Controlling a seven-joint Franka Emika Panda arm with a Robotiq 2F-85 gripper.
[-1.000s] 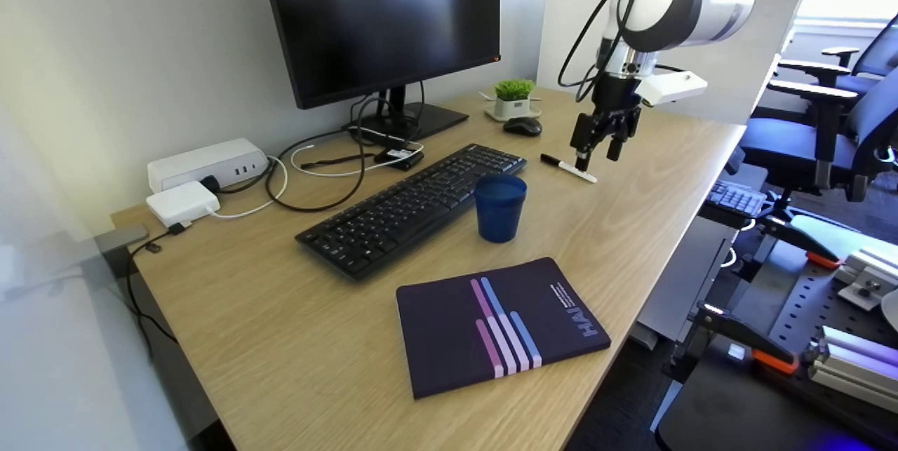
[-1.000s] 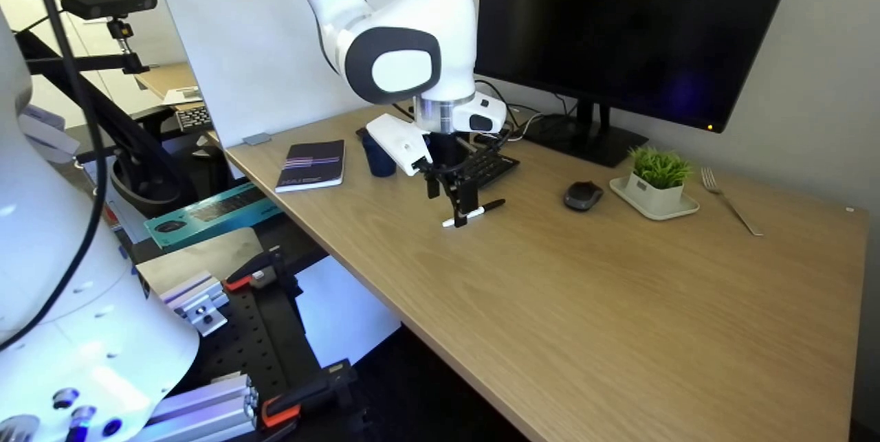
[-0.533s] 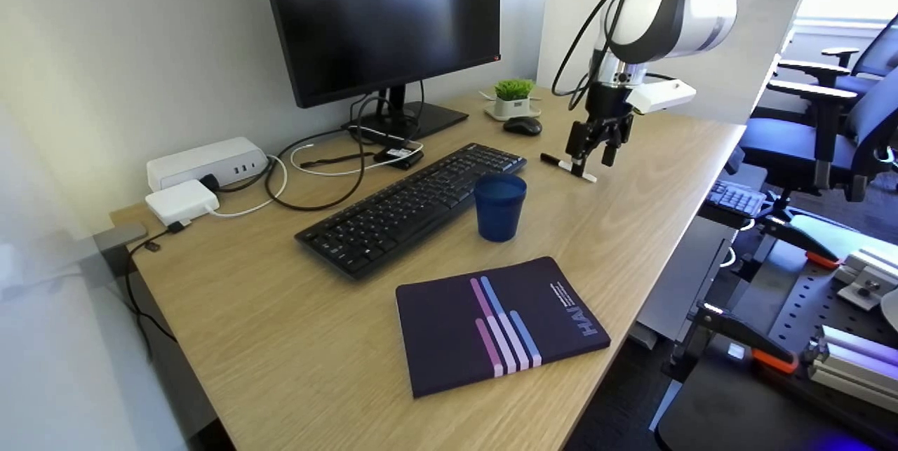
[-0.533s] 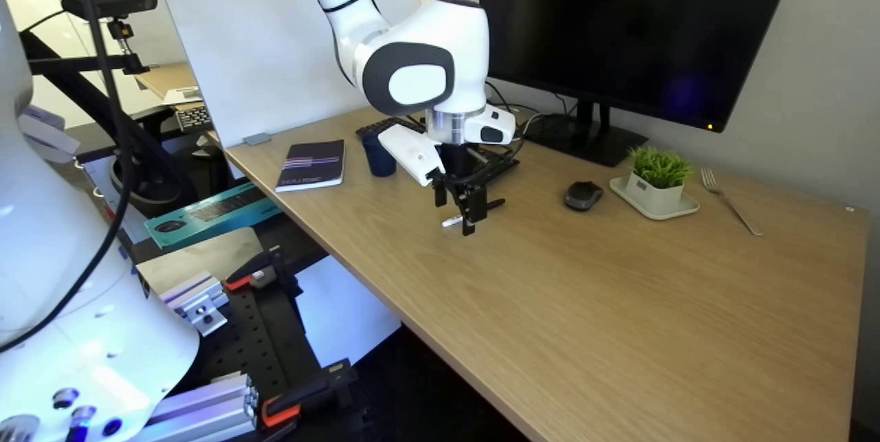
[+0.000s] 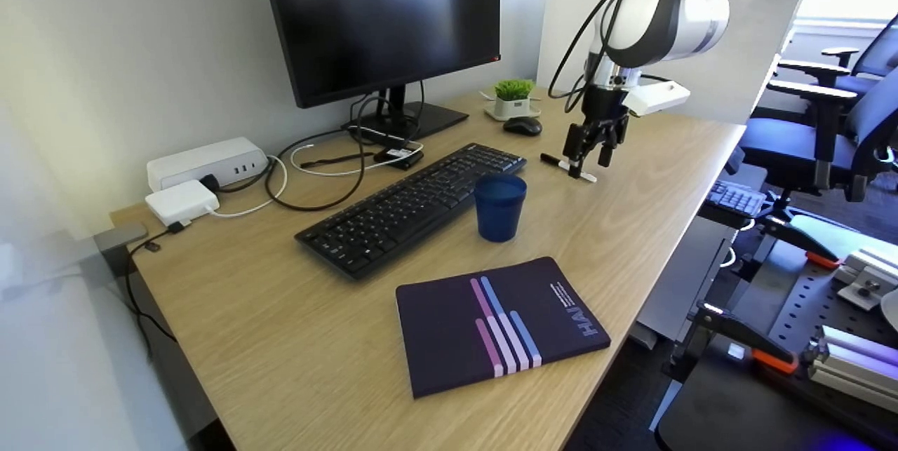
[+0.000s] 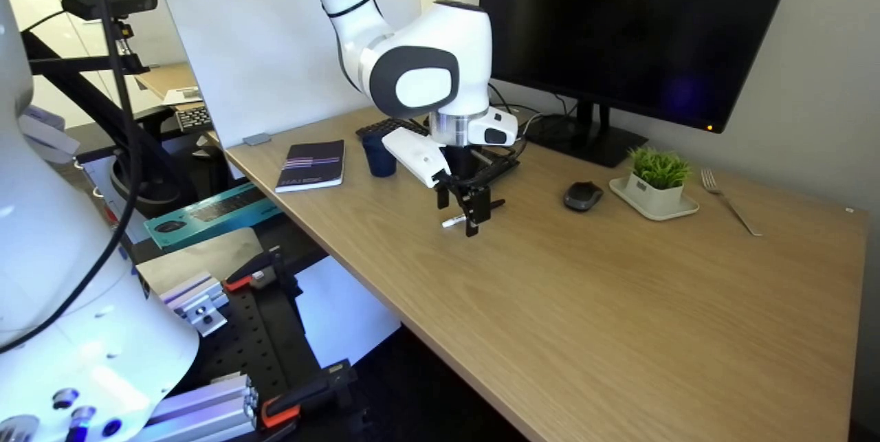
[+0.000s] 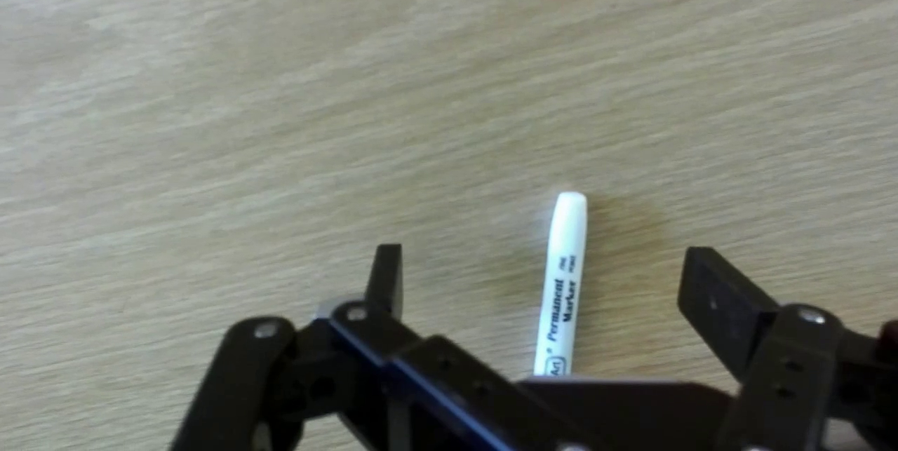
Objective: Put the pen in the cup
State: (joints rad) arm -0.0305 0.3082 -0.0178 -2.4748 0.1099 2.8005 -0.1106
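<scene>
Here, pen [image 7: 562, 283] between parted fingers [image 7: 726, 311] of the end effector [image 7: 541, 276].

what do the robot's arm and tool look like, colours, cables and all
A smooth, rounded white arm, with slim black bands, loose black cables, a dark grey oval panel around a white patch, and a shiny silver metal ring. Smooth white housings stick out near the matte black tool, which has two blocky black fingers and small silver screws.

Desk [image 5: 351, 332] in both exterior views, from opposite ends — wrist view downward, close over the pen [image 7: 563, 283]
</scene>
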